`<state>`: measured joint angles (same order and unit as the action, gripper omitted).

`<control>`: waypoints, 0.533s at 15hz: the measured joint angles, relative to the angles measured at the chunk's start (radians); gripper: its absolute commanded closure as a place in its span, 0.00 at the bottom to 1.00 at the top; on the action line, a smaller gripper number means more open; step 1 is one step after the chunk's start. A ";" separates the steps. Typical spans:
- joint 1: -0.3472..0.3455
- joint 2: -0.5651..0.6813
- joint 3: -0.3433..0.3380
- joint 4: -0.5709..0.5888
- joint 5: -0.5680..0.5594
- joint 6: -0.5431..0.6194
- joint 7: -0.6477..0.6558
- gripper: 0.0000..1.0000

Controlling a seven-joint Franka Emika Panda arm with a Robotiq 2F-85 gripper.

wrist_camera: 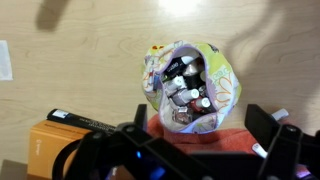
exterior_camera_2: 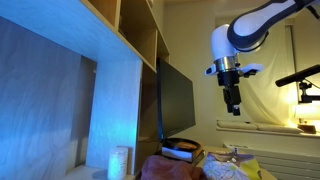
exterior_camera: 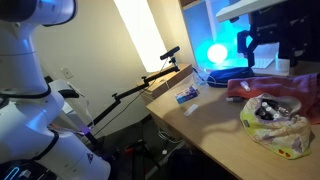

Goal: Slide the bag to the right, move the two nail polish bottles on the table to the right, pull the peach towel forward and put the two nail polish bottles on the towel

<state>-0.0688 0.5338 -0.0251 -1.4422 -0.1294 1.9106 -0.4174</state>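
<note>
Overhead, the gripper (exterior_camera_2: 232, 103) hung released, jaws spread wide and holding nothing, well above the table (wrist_camera: 90, 60). Straight beneath it lay the bag (wrist_camera: 190, 85), wrinkled and patterned, its mouth turned up and small dark and pale items showing inside. Just beyond the bag, under the gripper's own body in the wrist view, the peach towel (wrist_camera: 230, 140) showed as a red strip touching the bag. Off to one side of the towel sat an orange box (wrist_camera: 45, 150). Farther from the gripper, near the table's edge, a blue-and-white packet (exterior_camera: 187, 95) lay flat, well apart from the bag.
</note>
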 measured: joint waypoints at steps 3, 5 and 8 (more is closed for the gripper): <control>0.000 0.001 0.001 0.003 0.000 -0.001 0.000 0.00; -0.004 0.003 0.002 -0.008 -0.003 0.004 -0.011 0.00; -0.029 0.005 0.001 -0.073 -0.009 0.068 -0.041 0.00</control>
<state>-0.0978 0.5387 -0.0243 -1.5151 -0.1388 1.9783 -0.4589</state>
